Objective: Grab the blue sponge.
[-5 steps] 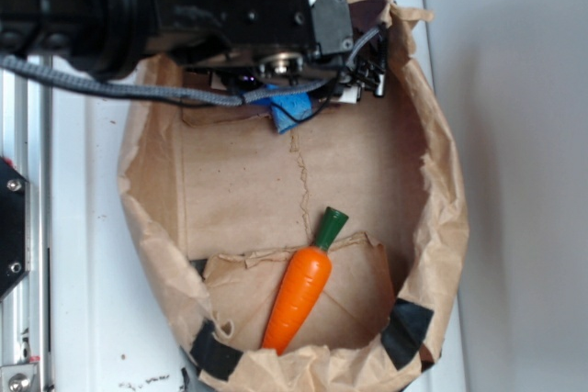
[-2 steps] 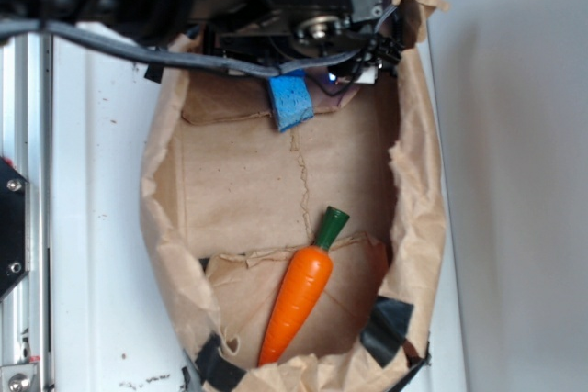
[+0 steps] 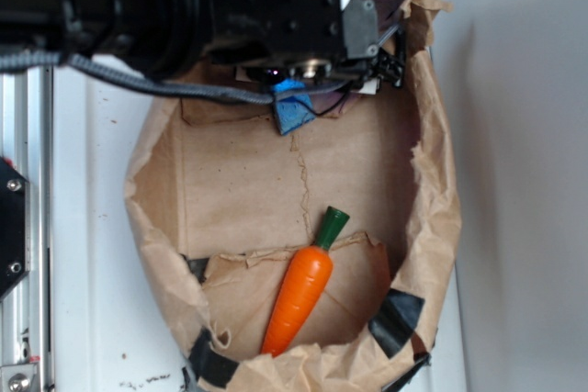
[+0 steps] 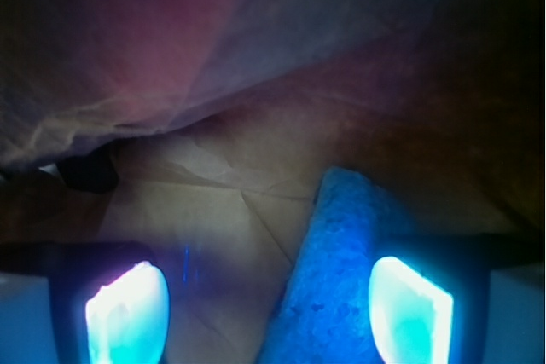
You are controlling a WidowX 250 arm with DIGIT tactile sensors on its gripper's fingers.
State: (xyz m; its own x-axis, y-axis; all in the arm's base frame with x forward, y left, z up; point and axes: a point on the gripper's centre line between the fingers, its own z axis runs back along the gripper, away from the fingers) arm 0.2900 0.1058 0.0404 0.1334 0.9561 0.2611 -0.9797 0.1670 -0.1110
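Note:
The blue sponge [image 3: 292,112] lies at the far end of the brown paper bag [image 3: 156,227], partly under the black arm. In the wrist view the blue sponge [image 4: 341,270] sits between my fingers, close against the right fingertip [image 4: 408,309], with bare paper between it and the left one. My gripper [image 4: 269,313] is open around it. In the exterior view the arm's body hides the jaws; only the gripper mount [image 3: 312,61] shows above the sponge.
An orange toy carrot [image 3: 301,291] with a green top lies in the bag's near end. The bag's crumpled walls [image 3: 432,181] rise on all sides. A metal rail [image 3: 18,227] runs along the left of the white table.
The arm shifted over the bag's far end and now covers more of the sponge than 0.4 s ago. The bag's walls have changed shape. The carrot stayed put.

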